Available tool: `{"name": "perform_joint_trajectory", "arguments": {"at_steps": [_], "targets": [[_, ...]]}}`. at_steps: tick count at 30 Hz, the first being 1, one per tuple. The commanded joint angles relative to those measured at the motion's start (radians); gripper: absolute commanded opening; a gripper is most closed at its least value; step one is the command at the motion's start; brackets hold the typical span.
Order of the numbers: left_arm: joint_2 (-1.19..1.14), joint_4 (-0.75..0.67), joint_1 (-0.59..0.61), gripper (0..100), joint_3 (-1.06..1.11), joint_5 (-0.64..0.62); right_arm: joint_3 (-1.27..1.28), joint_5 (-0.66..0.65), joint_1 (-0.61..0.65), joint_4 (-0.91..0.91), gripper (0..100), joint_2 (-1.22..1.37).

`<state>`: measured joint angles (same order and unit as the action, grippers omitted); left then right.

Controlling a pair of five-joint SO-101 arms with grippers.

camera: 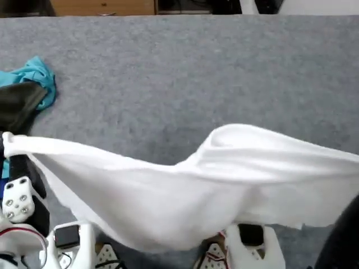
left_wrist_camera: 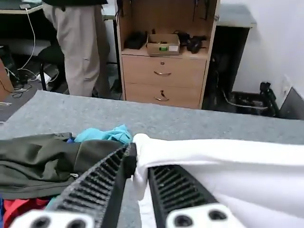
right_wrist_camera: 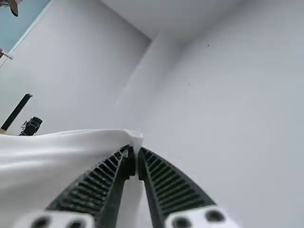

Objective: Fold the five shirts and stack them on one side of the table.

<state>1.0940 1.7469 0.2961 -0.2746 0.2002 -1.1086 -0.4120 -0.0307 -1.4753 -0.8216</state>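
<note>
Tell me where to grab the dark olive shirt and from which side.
I'd pinch the dark olive shirt at its rumpled edge nearest the middle of the table, coming from the open grey side. That edge humps up beside the teal shirt, offering a fold to bite. The left gripper and right gripper are both shut on the white shirt, so one must let go first.

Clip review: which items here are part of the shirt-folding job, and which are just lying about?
Job: white shirt, held by left gripper and right gripper; teal shirt, dark olive shirt, red shirt in a heap; grey table.
Lying about: wooden cabinet, cardboard box on its shelf.
</note>
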Motion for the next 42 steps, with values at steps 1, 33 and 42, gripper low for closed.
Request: {"name": "perform_joint_trajectory", "arguments": {"at_steps": [1, 33, 42], "targets": [[-0.004, 0.012, -0.002, 2, 0.017, 0.037, 0.013, -0.034, -0.019, 0.032, 0.2, 0.002], [-0.016, -0.956, -0.227, 2, 0.916, 0.046, 0.763, -0.247, -0.013, 0.491, 0.2, 0.302], [-0.251, -1.665, -0.212, 2, 1.254, 0.051, 0.862, -0.245, -0.002, 0.841, 0.2, 0.71]]}}
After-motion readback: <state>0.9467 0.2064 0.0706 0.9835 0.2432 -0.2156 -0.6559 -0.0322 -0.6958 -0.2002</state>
